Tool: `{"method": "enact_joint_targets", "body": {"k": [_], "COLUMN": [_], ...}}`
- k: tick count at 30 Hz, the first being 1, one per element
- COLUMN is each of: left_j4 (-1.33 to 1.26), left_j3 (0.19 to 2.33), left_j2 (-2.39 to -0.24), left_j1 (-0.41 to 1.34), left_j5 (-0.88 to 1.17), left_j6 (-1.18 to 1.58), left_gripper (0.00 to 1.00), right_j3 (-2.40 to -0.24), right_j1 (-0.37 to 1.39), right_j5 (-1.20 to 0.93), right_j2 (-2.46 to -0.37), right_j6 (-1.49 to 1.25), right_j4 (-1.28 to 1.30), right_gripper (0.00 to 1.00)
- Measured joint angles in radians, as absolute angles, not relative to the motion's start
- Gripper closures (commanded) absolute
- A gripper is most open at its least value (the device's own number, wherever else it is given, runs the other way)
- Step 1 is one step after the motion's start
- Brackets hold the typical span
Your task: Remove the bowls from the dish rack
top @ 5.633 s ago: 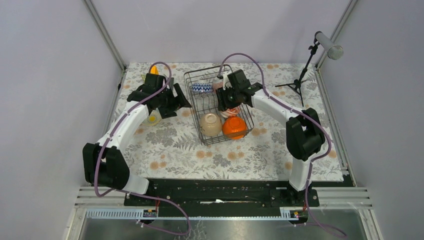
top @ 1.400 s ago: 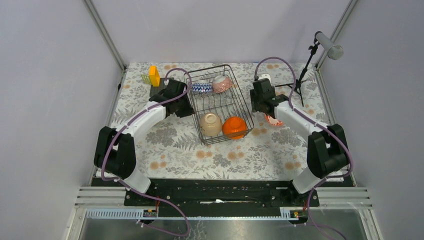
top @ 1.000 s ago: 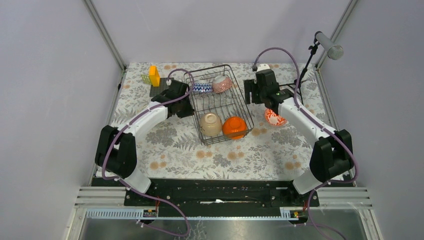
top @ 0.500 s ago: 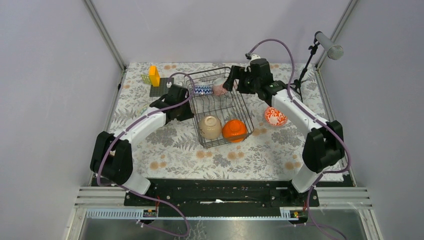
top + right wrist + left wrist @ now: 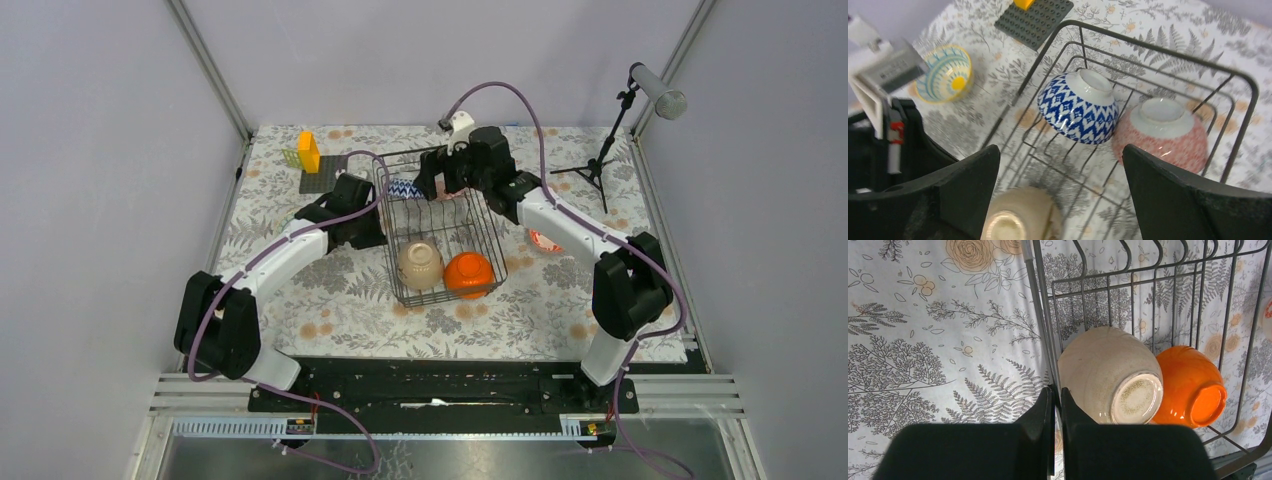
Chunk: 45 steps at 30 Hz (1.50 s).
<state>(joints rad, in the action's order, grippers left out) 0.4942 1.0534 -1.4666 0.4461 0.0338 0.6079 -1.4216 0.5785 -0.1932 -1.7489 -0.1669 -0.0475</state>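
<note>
The black wire dish rack [image 5: 492,235] stands mid-table. Beige [image 5: 420,265] and orange [image 5: 468,273] bowls lie upturned at its near end. My left gripper [image 5: 378,228] is shut on the rack's left side wire [image 5: 1040,315], beside the beige bowl [image 5: 1103,375] and orange bowl [image 5: 1188,385]. My right gripper [image 5: 440,185] hangs open over the rack's far end, above the blue-white bowl [image 5: 1078,107] and pink speckled bowl [image 5: 1163,132], touching neither. A red-and-white bowl [image 5: 543,240] sits on the table right of the rack, partly behind the right arm.
A striped bowl with a yellow centre [image 5: 945,74] rests on the cloth left of the rack. A dark studded mat [image 5: 322,175] with a yellow block [image 5: 308,152] lies far left. A microphone stand [image 5: 605,150] stands at the far right.
The right arm swung left from the red-and-white bowl on the table to above the rack's far end, jaws widening. The rack, held by the left gripper, shifted slightly toward the near edge.
</note>
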Motion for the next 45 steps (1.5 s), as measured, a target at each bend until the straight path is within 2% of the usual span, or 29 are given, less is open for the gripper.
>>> {"method": "enact_joint_targets", "body": {"k": [3, 7, 13, 19, 24, 29, 33, 45], "left_j4": [0.504, 0.522, 0.533, 0.537, 0.515, 0.509, 0.496, 0.505], "left_j3": [1.053, 1.054, 1.054, 1.054, 1.02, 0.998, 0.985, 0.972], "left_j2": [-1.462, -1.457, -1.413, -1.328, -1.253, -1.2, -1.177, -1.128], "left_j1": [0.446, 0.448, 0.459, 0.451, 0.366, 0.305, 0.295, 0.26], "left_j5": [0.044, 0.081, 0.143, 0.186, 0.259, 0.277, 0.291, 0.28], "left_j6": [0.592, 0.558, 0.538, 0.548, 0.586, 0.615, 0.627, 0.625], "left_gripper": [0.79, 0.63, 0.4, 0.34, 0.31, 0.14, 0.06, 0.05], "right_j3": [-1.408, -1.404, -1.404, -1.417, -1.497, -1.57, -1.629, -1.692], "right_j1": [0.575, 0.574, 0.574, 0.574, 0.574, 0.574, 0.574, 0.574], "right_j5": [-0.249, -0.325, -0.416, -0.434, -0.445, -0.475, -0.495, -0.508], "right_j2": [-1.754, -1.773, -1.843, -1.908, -1.96, -1.989, -2.025, -2.112], "right_j6": [0.008, 0.241, 0.525, 0.686, 0.793, 0.869, 0.909, 0.993], "right_j4": [-0.065, -0.075, -0.073, -0.067, -0.025, 0.037, 0.083, 0.163], "right_gripper": [0.05, 0.01, 0.01, 0.0, 0.0, 0.0, 0.0, 0.0]}}
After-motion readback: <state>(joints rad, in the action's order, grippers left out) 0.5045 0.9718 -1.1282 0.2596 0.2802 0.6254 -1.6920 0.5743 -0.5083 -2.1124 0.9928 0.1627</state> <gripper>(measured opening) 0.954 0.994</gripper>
